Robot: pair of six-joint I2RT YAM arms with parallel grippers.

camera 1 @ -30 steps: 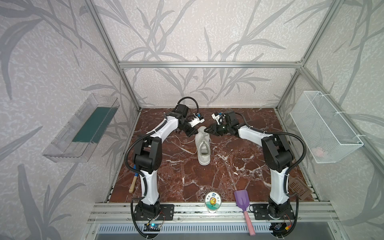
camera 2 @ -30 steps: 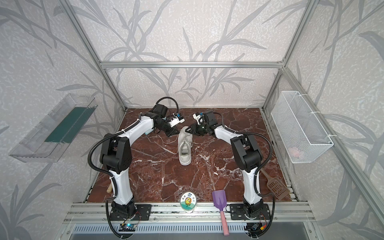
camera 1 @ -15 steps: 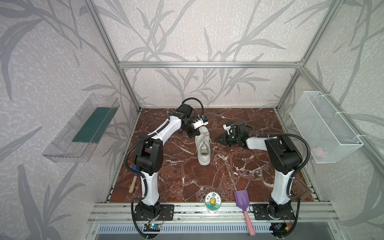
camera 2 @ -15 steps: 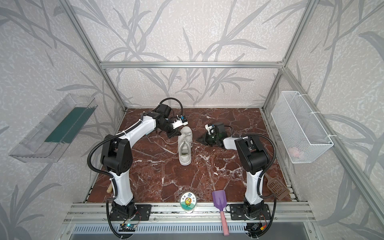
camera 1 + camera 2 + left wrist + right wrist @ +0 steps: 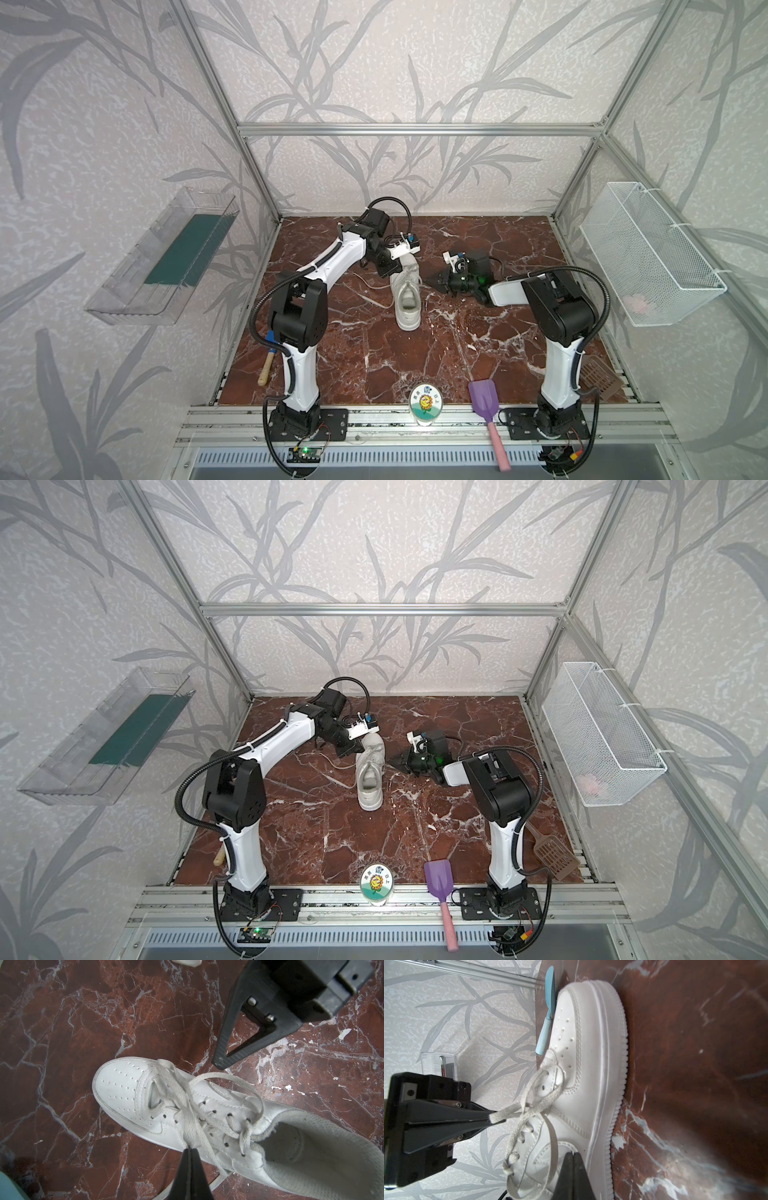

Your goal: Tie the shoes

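Observation:
A white sneaker [image 5: 407, 299] [image 5: 370, 779] lies mid-floor, toe toward the back wall, its laces loosely crossed over the tongue. In both top views my left gripper [image 5: 386, 271] [image 5: 347, 750] sits at the shoe's left side near the toe. The left wrist view shows it [image 5: 190, 1148] shut on a flat white lace [image 5: 187, 1126] drawn taut from the eyelets. A loose lace loop [image 5: 228, 1078] arches over the shoe [image 5: 124, 1088]. My right gripper [image 5: 433, 282] [image 5: 573, 1153] is shut and empty, a short way right of the shoe [image 5: 591, 1064].
A purple scoop [image 5: 482, 401] and a round flower-lid tin [image 5: 424, 405] lie at the front edge. There is a wooden-handled tool [image 5: 266, 365] front left and a brown slotted scoop [image 5: 552, 854] front right. A wire basket [image 5: 648, 253] and a clear tray [image 5: 166, 257] hang on the side walls.
My right gripper drew back from the shoe's toe to the right and closed with nothing in it. My left gripper shifted slightly toward the shoe, still holding the lace.

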